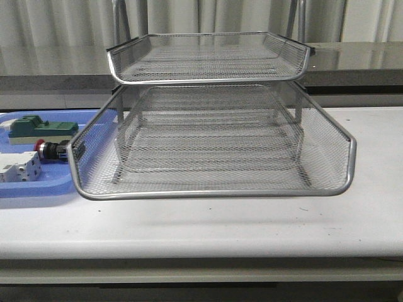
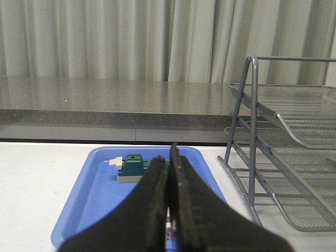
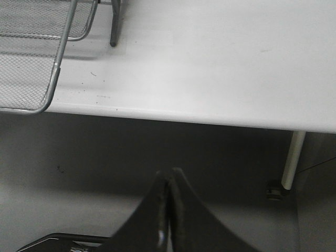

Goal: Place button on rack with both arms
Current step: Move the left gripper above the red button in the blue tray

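The button (image 1: 52,150), red-capped with a black body, lies on its side in the blue tray (image 1: 38,190) at the left, close to the rack's lower tray. The silver wire-mesh rack (image 1: 214,145) fills the middle of the table; its side frame (image 2: 252,152) shows in the left wrist view. My left gripper (image 2: 169,157) is shut with nothing in it, held level in front of the blue tray (image 2: 100,194); its fingers hide the button there. My right gripper (image 3: 170,176) is shut and empty, out past the table's front edge, off the rack's corner (image 3: 31,79). Neither arm shows in the front view.
A green-topped block (image 1: 39,128) (image 2: 134,167) and a white circuit breaker (image 1: 19,168) share the blue tray. A grey counter (image 1: 352,60) and curtains run behind the table. A table leg (image 3: 292,160) stands near the right gripper.
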Controlling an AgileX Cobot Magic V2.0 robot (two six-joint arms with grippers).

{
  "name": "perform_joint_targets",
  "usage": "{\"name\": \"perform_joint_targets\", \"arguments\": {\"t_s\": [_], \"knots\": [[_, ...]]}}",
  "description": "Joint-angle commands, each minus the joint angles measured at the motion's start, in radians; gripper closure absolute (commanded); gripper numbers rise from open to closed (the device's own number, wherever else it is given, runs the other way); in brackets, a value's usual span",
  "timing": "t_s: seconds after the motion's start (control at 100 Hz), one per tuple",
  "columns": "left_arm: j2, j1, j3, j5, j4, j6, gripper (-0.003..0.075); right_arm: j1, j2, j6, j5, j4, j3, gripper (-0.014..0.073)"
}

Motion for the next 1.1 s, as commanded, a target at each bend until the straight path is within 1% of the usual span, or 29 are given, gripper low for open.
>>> {"name": "perform_joint_targets", "arguments": {"t_s": [0.0,0.22,0.35,0.52,0.73,0.88,1.09], "knots": [[-0.014,0.003,-0.025,-0.060,-0.054,-0.010,0.0740,-0.005,0.006,-0.001,-0.048,-0.011,-0.036,0.0664],[0.140,0.003,-0.225,0.127,-0.064,-0.010,0.0740,-0.005,0.006,-0.001,-0.048,-0.011,-0.036,0.0664],[0.300,0.003,-0.379,0.236,-0.060,-0.010,0.0740,-0.005,0.006,-0.001,-0.048,-0.011,-0.036,0.0664],[0.546,0.003,-0.611,0.473,-0.047,-0.004,0.0740,-0.005,0.006,-0.001,-0.048,-0.011,-0.036,0.0664],[0.828,0.003,-0.844,0.692,0.018,-0.004,0.0740,-0.005,0.006,-0.001,-0.048,-0.011,-0.036,0.0664],[0.990,0.003,-0.962,0.777,0.068,-0.004,0.0740,-0.005,0.006,-0.001,-0.048,-0.011,-0.036,0.0664],[1.156,0.003,-1.046,0.780,0.113,-0.002,0.0740,-0.005,0.006,-0.001,-0.048,-0.011,-0.036,0.0664]]}}
